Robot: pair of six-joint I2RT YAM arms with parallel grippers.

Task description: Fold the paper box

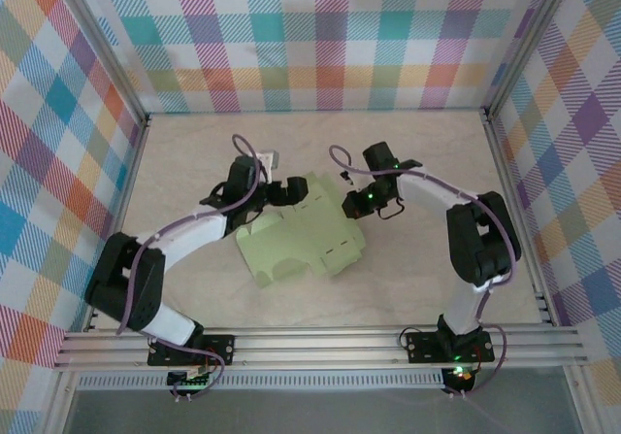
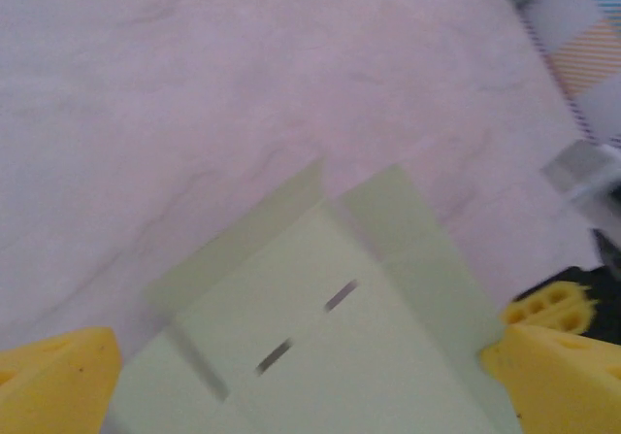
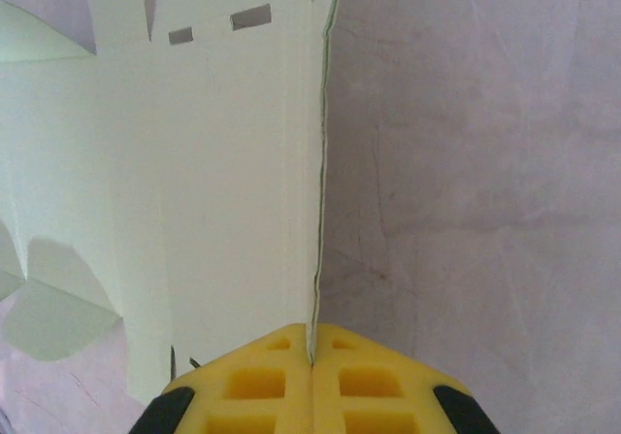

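The right jaws are clenched on the far right edge of the paper box; the left jaws stand released above it.

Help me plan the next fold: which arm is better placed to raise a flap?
Right, likely: the right hand is shut on a flap edge of the paper box, ready to fold it. The left hand hovers open above it, gripping nothing.

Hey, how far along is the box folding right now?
Barely started. Done: nothing folded shut; the paper box lies spread as a cut-out on the table. In hand: the right fingers are shut on one edge, the left fingers open over another. Left: all the folding and tucking.
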